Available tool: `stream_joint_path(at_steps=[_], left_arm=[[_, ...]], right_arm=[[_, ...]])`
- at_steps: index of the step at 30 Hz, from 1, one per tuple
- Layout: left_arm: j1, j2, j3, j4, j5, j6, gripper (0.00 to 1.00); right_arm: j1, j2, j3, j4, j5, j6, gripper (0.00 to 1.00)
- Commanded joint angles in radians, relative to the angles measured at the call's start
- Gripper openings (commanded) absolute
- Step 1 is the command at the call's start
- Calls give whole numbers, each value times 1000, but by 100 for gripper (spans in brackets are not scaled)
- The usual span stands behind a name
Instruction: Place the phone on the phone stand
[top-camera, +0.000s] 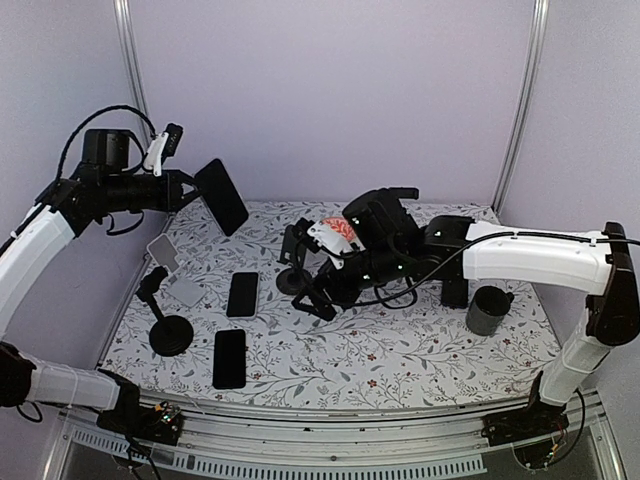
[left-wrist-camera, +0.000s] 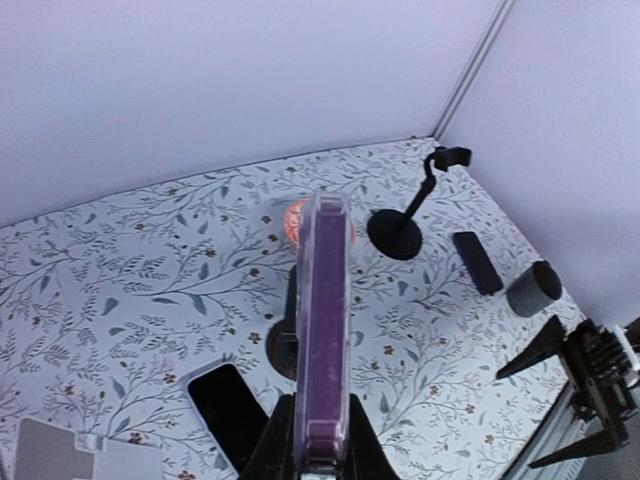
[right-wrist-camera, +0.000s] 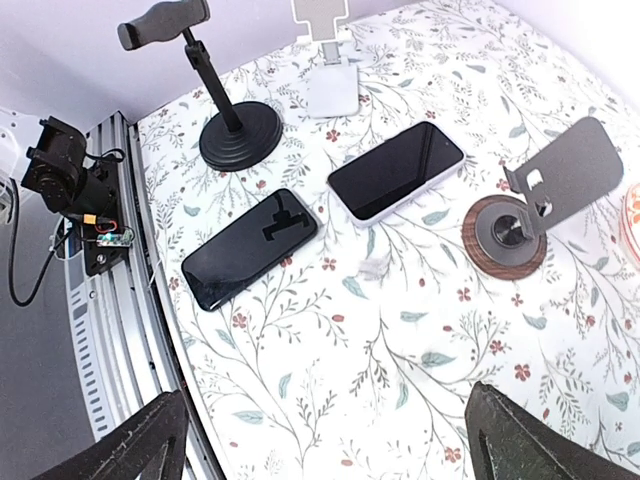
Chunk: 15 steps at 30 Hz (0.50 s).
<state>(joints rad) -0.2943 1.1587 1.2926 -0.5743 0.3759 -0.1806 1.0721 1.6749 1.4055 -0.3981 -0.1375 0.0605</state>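
The phone (top-camera: 221, 196), clenched edge-on in the left jaws high at 10 o'clock from the phone stand (top-camera: 293, 278), may twist in that thin grip and miss it, while the right jaws hang released at 3 o'clock.

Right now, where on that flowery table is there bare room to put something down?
The widest bare patch is the near-right cloth, between the front phone and the grey cup. The left side is crowded: another phone, a white stand and a black stand.
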Motion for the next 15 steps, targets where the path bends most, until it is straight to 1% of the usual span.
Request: stream_joint_path(at_steps=[1,4,8,10,13,15], left_arm=[[77,22,37,-48,-142,130,0],[96,3,-17,2,-161,187,0],[140,-27,-68,61,-166,208,0],[157,-49,-90,75,-164,241,0],[160,-93,-114,73,-167,331,0],[164,-129,-114,70,-198,356,0]], right_arm=[[-36,-76,-44,-24,2,8,99],[-56,-102,-76,-23,-4,0,99],[-60,-97,-108,18,-5,-3,99],[-61,-93,-137,55,-7,11,99],[-62,-104,-185,120,-17,42,99],[-62,-133,-254,155,-13,55,99]])
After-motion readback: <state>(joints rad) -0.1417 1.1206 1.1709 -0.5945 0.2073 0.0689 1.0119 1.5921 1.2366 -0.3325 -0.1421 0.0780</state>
